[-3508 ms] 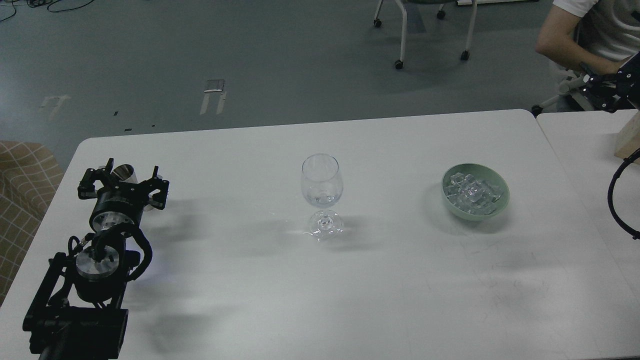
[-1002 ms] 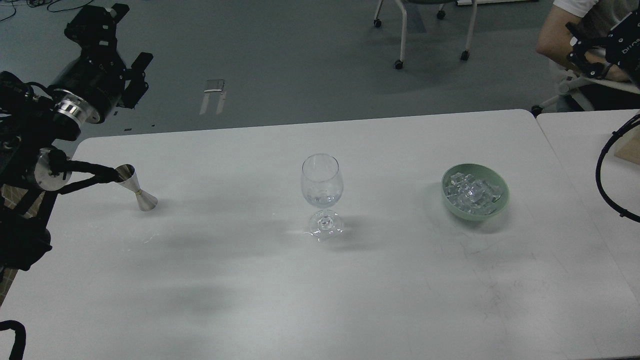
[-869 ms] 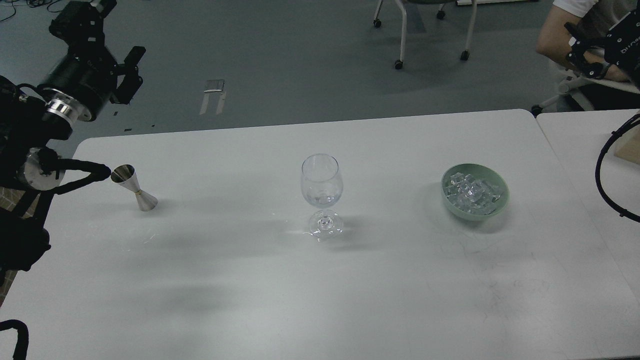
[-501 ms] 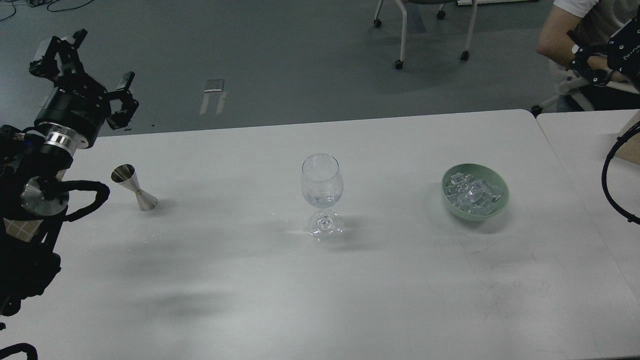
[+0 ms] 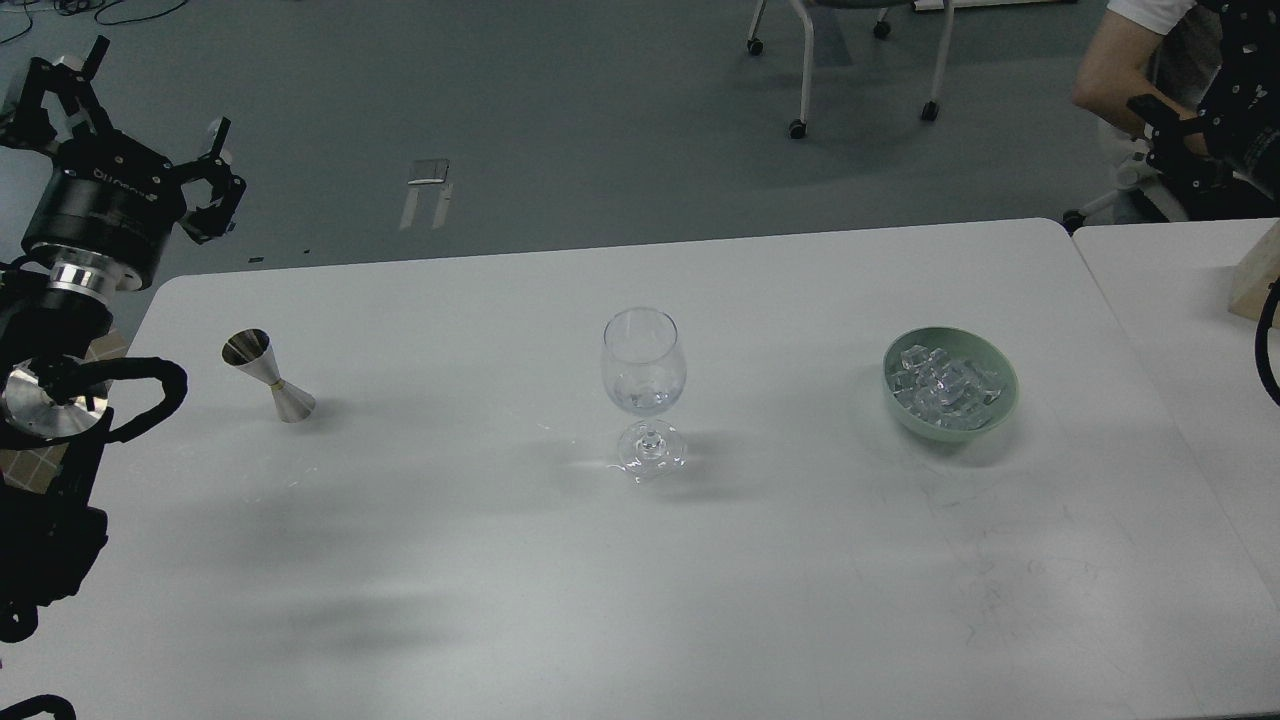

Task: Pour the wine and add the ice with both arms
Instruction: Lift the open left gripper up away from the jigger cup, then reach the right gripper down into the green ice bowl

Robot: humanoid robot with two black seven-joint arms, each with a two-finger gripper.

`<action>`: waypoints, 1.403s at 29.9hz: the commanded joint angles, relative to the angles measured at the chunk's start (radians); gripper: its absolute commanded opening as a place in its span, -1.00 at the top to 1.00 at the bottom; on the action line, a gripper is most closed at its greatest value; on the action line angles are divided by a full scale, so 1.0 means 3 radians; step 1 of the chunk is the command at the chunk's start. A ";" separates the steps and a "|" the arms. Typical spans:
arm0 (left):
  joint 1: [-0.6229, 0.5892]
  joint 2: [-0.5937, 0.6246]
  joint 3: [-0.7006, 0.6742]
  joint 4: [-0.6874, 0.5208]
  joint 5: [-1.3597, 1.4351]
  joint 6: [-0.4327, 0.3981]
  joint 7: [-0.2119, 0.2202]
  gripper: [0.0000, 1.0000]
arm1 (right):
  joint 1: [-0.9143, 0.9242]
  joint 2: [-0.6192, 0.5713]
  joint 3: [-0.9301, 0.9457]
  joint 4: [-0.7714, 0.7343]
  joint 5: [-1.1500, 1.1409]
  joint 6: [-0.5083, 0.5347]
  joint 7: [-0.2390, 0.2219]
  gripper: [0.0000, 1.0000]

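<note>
Two arms raised off-table: left gripper [image 5: 125, 150] fingers apart, empty, jigger [image 5: 266, 375] below-right; ice [image 5: 945, 385] in bowl [image 5: 905, 410] near table [image 5: 700, 600] right edge, nearer right gripper [image 5: 1180, 150], state unclear.

Robotics lab or test room. Indicators: bare grey floor [image 5: 560, 110] with tape marks [image 5: 428, 190] and loose cables [image 5: 60, 8]; castered office chair [image 5: 850, 60]; plain white tables [image 5: 700, 560] pushed edge to edge; a seated person [image 5: 1150, 60] at the far right beside them.
</note>
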 commanded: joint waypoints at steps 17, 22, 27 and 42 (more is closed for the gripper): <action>0.0223 -0.0081 -0.0109 -0.0249 -0.0003 -0.0048 0.0000 -0.96 | 0.0948 -0.0530 -0.1913 0.0760 -0.2165 0.0025 0.0188 -1.00; 0.0223 -0.0086 -0.0109 -0.0244 -0.0003 -0.0038 0.0000 -0.96 | 0.1255 -0.0618 -0.2695 0.0796 -0.2196 0.0035 0.0255 -0.98; 0.0223 -0.0086 -0.0104 -0.0239 -0.0003 -0.0012 0.0000 -0.96 | 0.1368 -0.0740 -0.3137 0.1046 -0.2691 0.0035 0.0255 -0.94; 0.0238 -0.0178 -0.0120 -0.0203 -0.0003 -0.0017 -0.0015 -0.96 | 0.1256 -0.0715 -0.3633 0.1287 -0.3106 0.0020 0.0255 -0.20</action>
